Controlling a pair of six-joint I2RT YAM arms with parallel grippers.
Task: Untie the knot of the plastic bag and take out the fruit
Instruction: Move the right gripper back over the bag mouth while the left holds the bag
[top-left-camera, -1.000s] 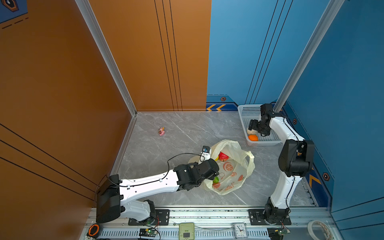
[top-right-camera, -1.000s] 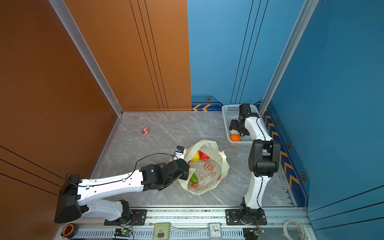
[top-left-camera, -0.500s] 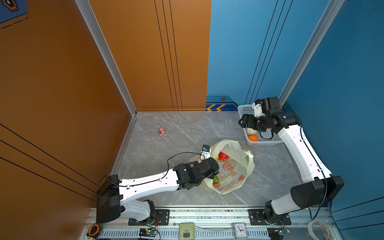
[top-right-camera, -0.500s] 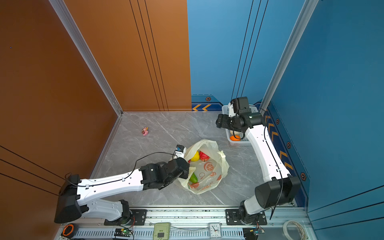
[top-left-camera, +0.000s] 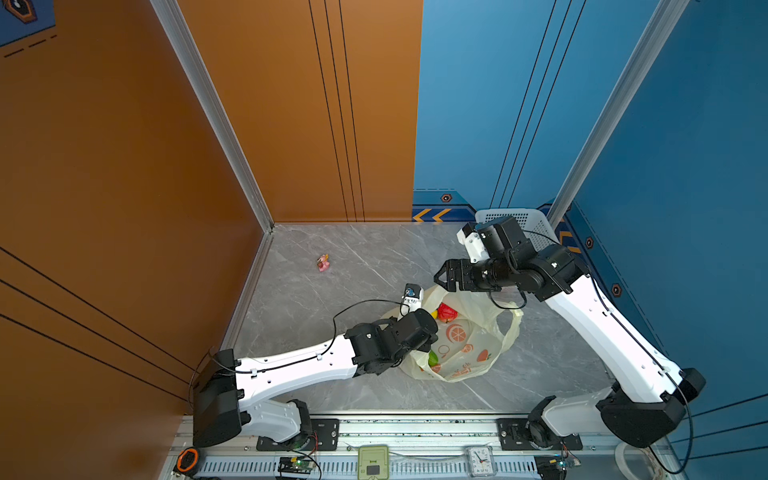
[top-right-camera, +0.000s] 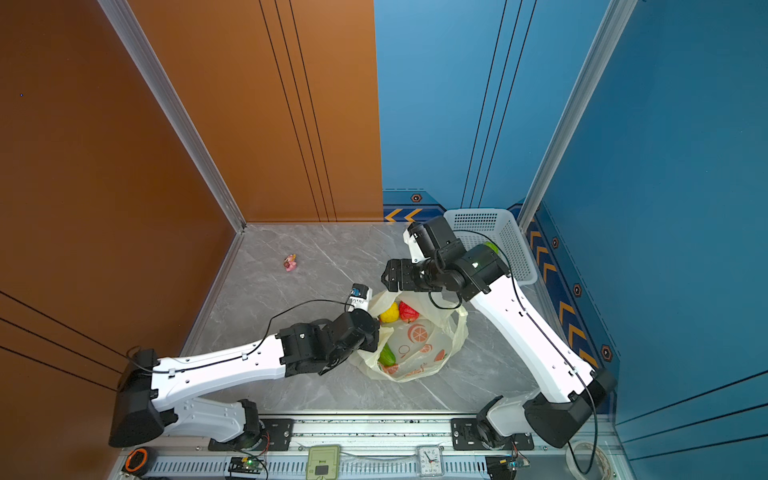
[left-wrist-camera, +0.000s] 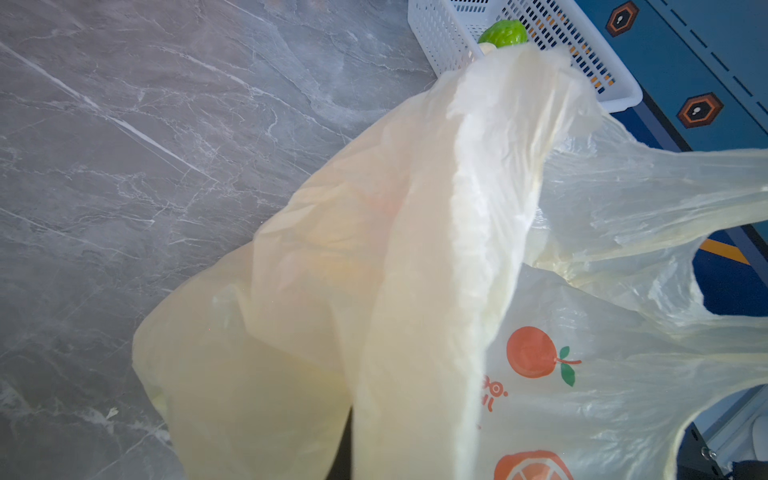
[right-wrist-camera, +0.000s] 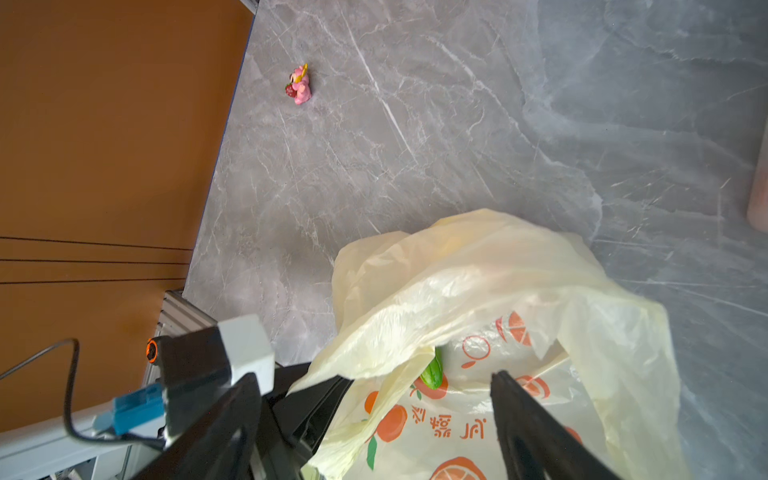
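a grey marble-patterned table (top-left-camera: 374, 257) with pale veins carries three things. the pale-yellow plastic bag (top-left-camera: 469, 353) lies slumped near its front middle, orange fruit prints facing up. a small pink figurine (top-left-camera: 323, 263) sits well apart from it, toward the far left corner. a white perforated basket (top-right-camera: 473, 222) stands in the far right corner.

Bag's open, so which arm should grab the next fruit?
Right. The right gripper hangs open above the plastic bag mouth, near the red fruit; the left gripper is shut on its edge.
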